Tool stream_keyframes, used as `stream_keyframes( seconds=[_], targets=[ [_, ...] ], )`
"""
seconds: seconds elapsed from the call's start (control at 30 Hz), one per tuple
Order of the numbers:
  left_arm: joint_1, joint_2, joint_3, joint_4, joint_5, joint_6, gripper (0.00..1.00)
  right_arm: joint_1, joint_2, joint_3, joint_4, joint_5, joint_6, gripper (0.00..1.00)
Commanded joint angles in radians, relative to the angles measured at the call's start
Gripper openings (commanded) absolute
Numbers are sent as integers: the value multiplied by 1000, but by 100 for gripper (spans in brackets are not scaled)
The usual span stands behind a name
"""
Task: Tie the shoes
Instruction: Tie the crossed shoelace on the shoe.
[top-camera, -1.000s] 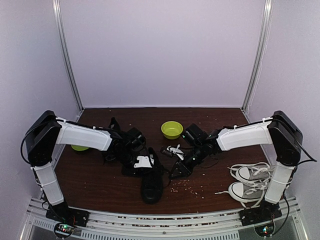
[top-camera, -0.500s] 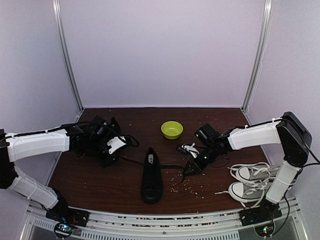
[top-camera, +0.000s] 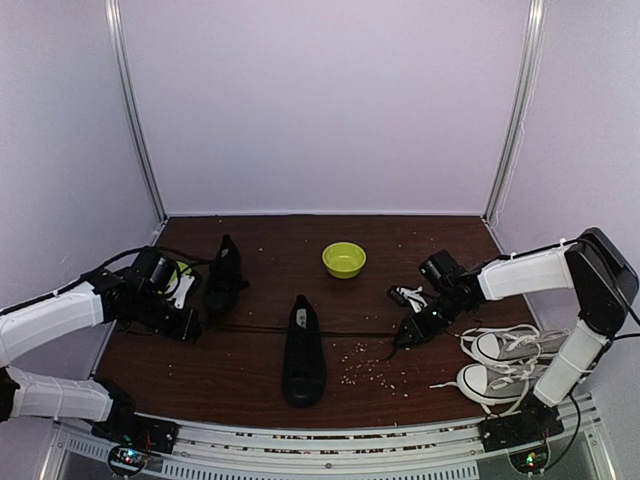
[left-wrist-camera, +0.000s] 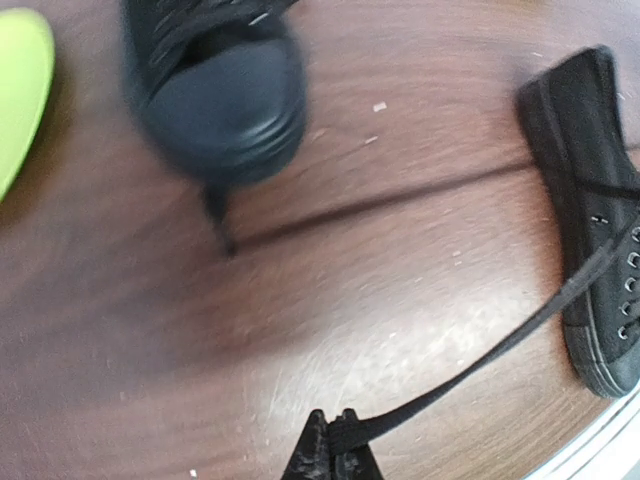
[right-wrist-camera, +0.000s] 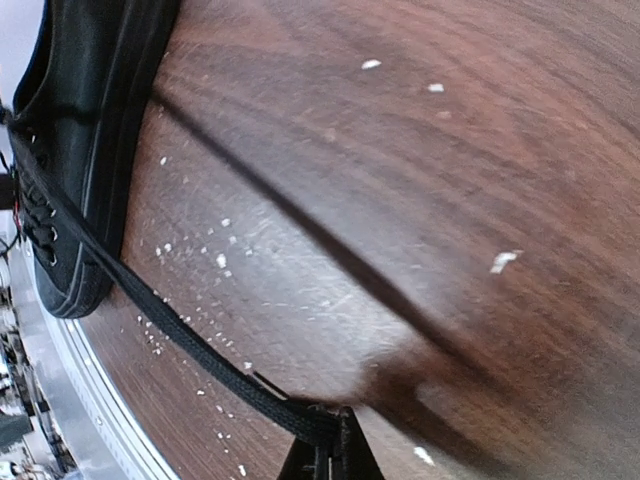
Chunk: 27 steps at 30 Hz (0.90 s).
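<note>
From above: centre black sneaker (top-camera: 303, 350) mid-table, toe toward the near rail (top-camera: 330, 432); second black sneaker (top-camera: 223, 277) further back, left. Left gripper (top-camera: 190, 325) closed tight on the left lace (top-camera: 245, 328), right gripper (top-camera: 398, 345) pinching the right lace (top-camera: 355, 333), both taut and low over the table (top-camera: 240, 385). Grey-and-white sneakers (top-camera: 495, 365) by the right edge, green bowl (top-camera: 343, 259) behind, crumbs (top-camera: 370, 372) right of centre; bare wood before the left gripper. Shoe markings too small to read. Left wrist: left gripper (left-wrist-camera: 333, 445) clamped on the left lace (left-wrist-camera: 480, 355), running to the centre black sneaker (left-wrist-camera: 590, 200) beside the near rail (left-wrist-camera: 600, 445); second black sneaker (left-wrist-camera: 225, 100) blurred. Right wrist: right gripper (right-wrist-camera: 330, 455) shut on the right lace (right-wrist-camera: 150, 310), leading to the centre black sneaker (right-wrist-camera: 90, 100)
</note>
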Motion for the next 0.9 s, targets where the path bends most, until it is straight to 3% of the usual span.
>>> stream_keyframes(
  seconds=[0.0,0.53,0.87],
  targets=[
    [45,-34,-49,18,-21,-136,0,-67,5,-47,56,5,64,0],
    [125,-76,-105,20,-111,-192,0,-219,-18,-197,223,-75,156,0],
    [131,-78,-111,23,-113,-196,0,-254,-26,-214,229,-76,142,0]
  ],
)
